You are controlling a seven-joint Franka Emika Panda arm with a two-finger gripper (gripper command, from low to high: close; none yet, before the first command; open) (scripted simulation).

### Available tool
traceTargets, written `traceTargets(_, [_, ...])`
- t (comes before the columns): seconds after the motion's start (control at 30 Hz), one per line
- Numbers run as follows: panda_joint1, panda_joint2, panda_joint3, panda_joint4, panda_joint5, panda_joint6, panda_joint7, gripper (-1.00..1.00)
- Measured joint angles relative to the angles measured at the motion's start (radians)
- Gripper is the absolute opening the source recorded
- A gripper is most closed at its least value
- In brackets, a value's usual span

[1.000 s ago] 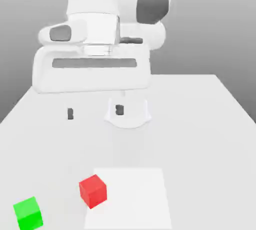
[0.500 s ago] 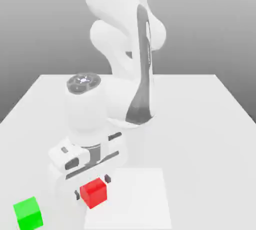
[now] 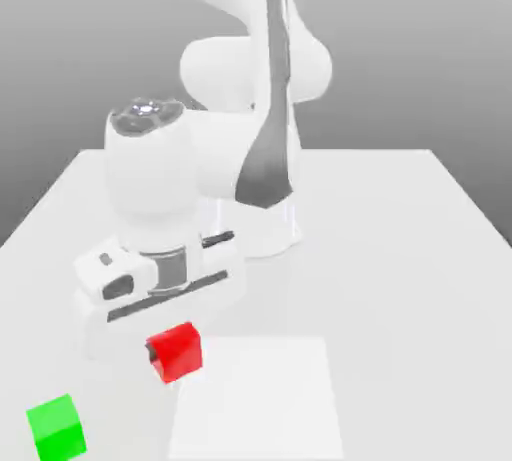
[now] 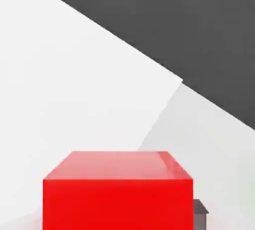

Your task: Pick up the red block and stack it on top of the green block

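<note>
Carrying comes next: with the red block [image 3: 176,351] clamped in the gripper [image 3: 172,354] just above the table [image 3: 400,249], keep it level and centre it over the green block [image 3: 56,428], near the exterior view's lower left.

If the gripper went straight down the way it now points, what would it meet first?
The gripper, shut on the red block, points down, so the block would probably land first on bare table. The green block sits off to the exterior view's left.
</note>
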State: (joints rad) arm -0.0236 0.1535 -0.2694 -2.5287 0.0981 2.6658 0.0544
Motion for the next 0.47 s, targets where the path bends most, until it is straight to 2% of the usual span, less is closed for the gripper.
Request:
traceTargets(0.2, [-0.044, 0.091, -0.096, 0.198, 0.062, -0.115, 0.273, -1.0])
traceTargets(0.33, [-0.088, 0.221, -0.054, 0.231, 0.15, -0.024, 0.249, -1.0])
traceTargets(0.37, [-0.096, 0.24, -0.045, 0.233, 0.161, -0.009, 0.242, 1.0])
traceTargets(0.47, [-0.096, 0.24, -0.045, 0.233, 0.161, -0.009, 0.242, 1.0])
